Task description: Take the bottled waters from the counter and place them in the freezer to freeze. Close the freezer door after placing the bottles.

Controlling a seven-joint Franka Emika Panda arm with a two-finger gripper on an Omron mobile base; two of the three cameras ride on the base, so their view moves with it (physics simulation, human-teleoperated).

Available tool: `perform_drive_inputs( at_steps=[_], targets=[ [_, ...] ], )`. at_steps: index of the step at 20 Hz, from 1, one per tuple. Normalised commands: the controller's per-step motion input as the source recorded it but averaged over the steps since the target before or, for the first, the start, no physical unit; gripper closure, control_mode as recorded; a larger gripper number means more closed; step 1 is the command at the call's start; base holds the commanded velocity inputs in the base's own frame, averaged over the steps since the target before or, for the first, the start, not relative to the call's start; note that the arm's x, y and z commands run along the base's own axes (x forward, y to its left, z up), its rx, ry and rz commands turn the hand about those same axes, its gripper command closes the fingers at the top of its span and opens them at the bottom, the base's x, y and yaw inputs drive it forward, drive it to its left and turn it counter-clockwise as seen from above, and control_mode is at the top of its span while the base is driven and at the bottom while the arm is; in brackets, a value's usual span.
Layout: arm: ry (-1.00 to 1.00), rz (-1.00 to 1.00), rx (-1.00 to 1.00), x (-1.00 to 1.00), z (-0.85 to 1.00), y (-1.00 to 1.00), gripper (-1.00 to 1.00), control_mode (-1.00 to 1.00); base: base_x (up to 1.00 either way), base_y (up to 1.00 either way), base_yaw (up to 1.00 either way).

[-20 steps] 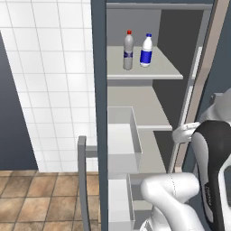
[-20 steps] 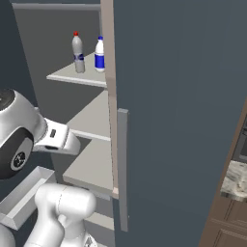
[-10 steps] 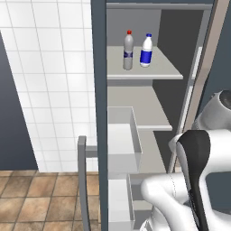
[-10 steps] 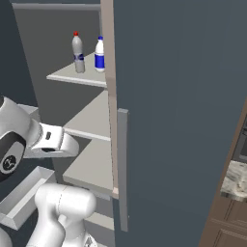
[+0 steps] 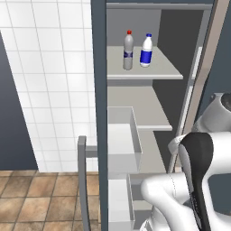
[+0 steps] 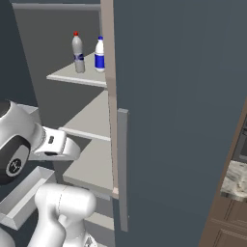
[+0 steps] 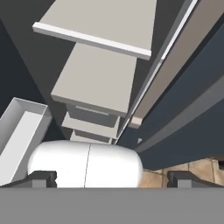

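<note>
The arm has folded back and down toward the lower right of the left base view. The end effector (image 7: pixel 111 178) is spread wide and empty. Both bottles (image 5: pixel 136 50) stand together on the freezer's top shelf (image 5: pixel 160 71); only closing the door (image 6: pixel 178 120) remains, its edge just beside the arm.

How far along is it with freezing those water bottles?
Mostly done: the red-capped clear plastic bottle and the blue-capped white bottle stand upright, side by side, on the pale grey upper shelf of the freezer. Nothing is in hand; the fingers are spread open. Left: shutting the tall slate blue-grey door, which stands open.
</note>
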Motion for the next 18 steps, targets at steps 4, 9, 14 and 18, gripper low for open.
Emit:
perform_drive_inputs(
  at_steps=[4, 9, 14, 18],
  targets=[
    [0.0, -0.01, 0.07, 0.0, -0.07, 0.0, -1.0, -1.0, 0.0, 0.0, 0.0],
    [0.0, -0.01, 0.06, 0.0, -0.06, 0.0, -1.0, -1.0, 0.0, 0.0, 0.0],
    [0.01, -0.02, 0.02, 0.0, -0.11, 0.0, -1.0, -1.0, 0.0, 0.0, 0.0],
    [0.0, -0.02, 0.0, 0.0, -0.06, 0.02, -1.0, -1.0, 0.0, 0.0, 0.0]
  ],
)
